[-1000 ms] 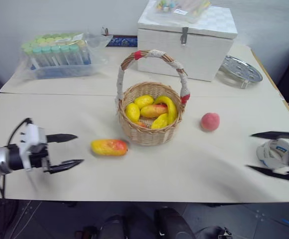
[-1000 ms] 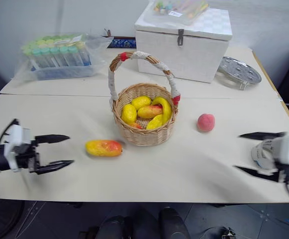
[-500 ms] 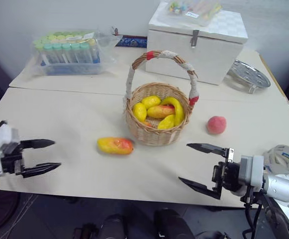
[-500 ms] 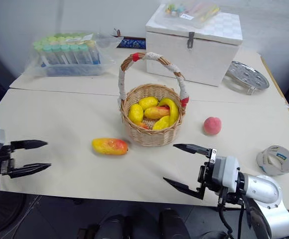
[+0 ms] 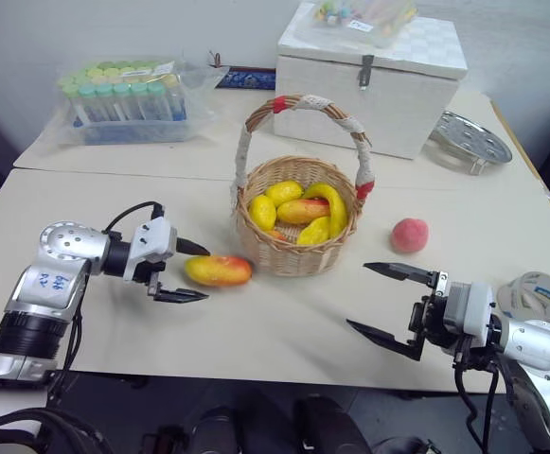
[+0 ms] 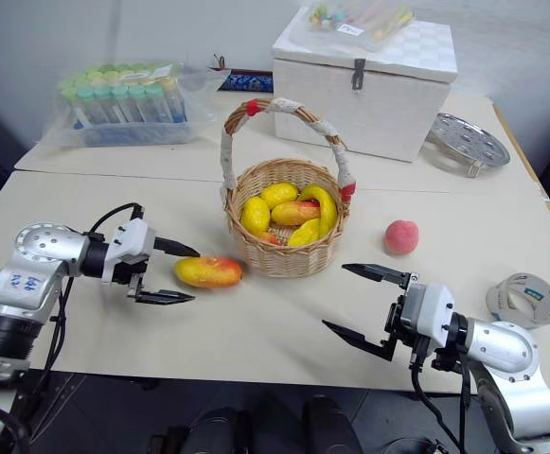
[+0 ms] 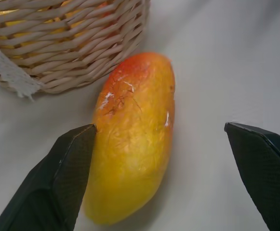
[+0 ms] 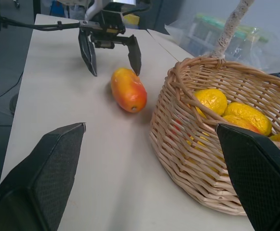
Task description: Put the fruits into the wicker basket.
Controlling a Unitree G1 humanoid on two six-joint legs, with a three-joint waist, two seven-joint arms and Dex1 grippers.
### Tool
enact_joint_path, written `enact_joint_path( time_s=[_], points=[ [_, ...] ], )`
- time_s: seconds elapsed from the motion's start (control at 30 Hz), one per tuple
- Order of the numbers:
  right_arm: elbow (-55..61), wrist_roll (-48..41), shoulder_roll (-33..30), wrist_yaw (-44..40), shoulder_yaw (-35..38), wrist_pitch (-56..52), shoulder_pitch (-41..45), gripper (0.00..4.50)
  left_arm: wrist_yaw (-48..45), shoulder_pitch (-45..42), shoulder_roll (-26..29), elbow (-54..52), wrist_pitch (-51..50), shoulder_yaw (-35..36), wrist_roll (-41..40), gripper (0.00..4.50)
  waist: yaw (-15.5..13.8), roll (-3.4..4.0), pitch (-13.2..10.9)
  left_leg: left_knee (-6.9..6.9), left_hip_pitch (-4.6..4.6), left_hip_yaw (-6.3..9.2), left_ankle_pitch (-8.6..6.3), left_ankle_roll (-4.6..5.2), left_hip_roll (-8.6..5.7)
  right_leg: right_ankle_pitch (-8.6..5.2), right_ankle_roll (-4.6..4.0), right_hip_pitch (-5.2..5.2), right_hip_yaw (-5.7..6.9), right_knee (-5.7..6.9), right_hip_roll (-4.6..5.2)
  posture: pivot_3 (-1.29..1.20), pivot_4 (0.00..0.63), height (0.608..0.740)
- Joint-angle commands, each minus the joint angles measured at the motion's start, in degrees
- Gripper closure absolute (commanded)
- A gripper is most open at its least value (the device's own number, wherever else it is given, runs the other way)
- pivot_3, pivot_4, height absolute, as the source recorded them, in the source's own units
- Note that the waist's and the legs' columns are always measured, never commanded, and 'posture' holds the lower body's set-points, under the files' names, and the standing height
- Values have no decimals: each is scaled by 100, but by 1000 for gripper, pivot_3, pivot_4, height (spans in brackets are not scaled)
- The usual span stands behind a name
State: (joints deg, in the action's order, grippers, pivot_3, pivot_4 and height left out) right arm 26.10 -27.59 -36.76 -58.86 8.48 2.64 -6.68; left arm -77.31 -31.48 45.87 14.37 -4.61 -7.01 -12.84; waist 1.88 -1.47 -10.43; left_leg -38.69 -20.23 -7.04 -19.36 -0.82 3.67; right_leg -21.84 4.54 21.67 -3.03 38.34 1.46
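Yellow-red mango (image 5: 218, 270) lies just ahead of the wide-open left claw (image 5: 189, 272), beside the wicker basket (image 5: 298, 248).

Table (image 5: 284, 331): basket (image 5: 298, 251), mango (image 5: 218, 270), peach (image 5: 409, 235).

White box (image 5: 369, 71), tube rack (image 5: 123, 99), tape roll (image 5: 535, 295) on table (image 5: 284, 331)

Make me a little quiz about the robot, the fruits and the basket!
1. True or false: the mango lies inside the wicker basket.
2. Which pincer is at the mango: A left pincer, B right pincer?
3. Fill in: the fruit on the table right of the basket is the ____.

Key: 1 false, it lies on the table beside it. 2 A, open around its end. 3 peach.
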Motion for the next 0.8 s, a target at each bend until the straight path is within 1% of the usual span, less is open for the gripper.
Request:
enact_joint_path(
  time_s=[0.03,0.13,0.23,0.27,0.37,0.43,0.47,0.57,0.63,0.67,0.7,0.73,0.8],
  points=[
    [76,72,94,185,55,158,-4,36,28,-137,-97,266,364,-207,351,0,-10,0,0,-6,-1,1,0,0,1,0,0,0,0,5,0,0,150,740],
    [89,138,153,272,32,177,-6,36,-16,-185,-161,426,457,-213,367,0,-5,0,0,-17,-1,2,0,0,2,0,0,0,0,16,-1,0,150,740],
    [88,197,209,338,-29,220,-30,0,98,-308,-345,439,255,17,92,592,-17,0,0,-24,-1,4,-1,0,2,0,0,0,0,24,0,0,150,740],
    [88,213,220,351,-46,234,-49,0,91,-333,-346,417,224,76,43,898,-23,-1,0,-27,-3,4,-1,1,2,0,0,0,0,27,1,0,150,740],
    [55,255,229,356,-76,298,-100,0,-314,-245,-79,297,388,69,45,1789,-20,-1,0,-29,-3,6,-2,1,2,0,0,0,1,28,1,0,150,740],
    [14,266,220,362,-66,319,-103,0,-474,-170,67,173,265,146,-84,2216,5,0,0,-28,-2,5,-3,0,2,0,0,0,1,28,0,0,150,740],
    [-4,266,211,362,-52,333,-109,0,-575,-106,159,38,103,213,-222,2280,11,0,0,-28,-1,5,-3,0,3,0,0,0,1,30,0,0,150,740],
    [-30,250,175,408,72,334,-156,0,-1108,260,593,-857,-832,577,-1127,2288,25,0,0,-25,-2,6,-3,-1,6,0,0,1,1,32,0,0,150,740],
    [-32,245,151,427,185,356,-256,0,-976,319,659,-1463,-1711,932,-1911,2288,11,1,-1,-25,-5,10,-3,-1,6,0,0,2,2,32,1,0,150,740],
    [-32,248,149,446,235,364,-300,0,-841,299,621,-1669,-1971,1061,-2185,2288,-14,0,-1,-26,-5,14,-4,0,6,0,0,0,3,32,3,0,150,740],
    [-43,259,153,482,290,370,-336,0,-477,179,423,-1812,-2151,1208,-2394,2288,-37,0,-1,-29,-7,19,-4,0,5,0,0,-4,7,29,5,0,150,740],
    [-65,276,165,525,354,388,-359,0,84,-10,133,-1888,-2331,1308,-2472,2288,-55,1,-1,-32,-6,24,-6,4,2,0,0,-11,13,28,9,0,150,740],
    [-89,296,240,701,473,385,-384,0,1280,-383,-370,-1951,-3225,1408,-2671,2288,-123,0,-1,-39,-4,32,-8,10,-6,0,1,-23,17,24,15,0,150,740]
  ],
)
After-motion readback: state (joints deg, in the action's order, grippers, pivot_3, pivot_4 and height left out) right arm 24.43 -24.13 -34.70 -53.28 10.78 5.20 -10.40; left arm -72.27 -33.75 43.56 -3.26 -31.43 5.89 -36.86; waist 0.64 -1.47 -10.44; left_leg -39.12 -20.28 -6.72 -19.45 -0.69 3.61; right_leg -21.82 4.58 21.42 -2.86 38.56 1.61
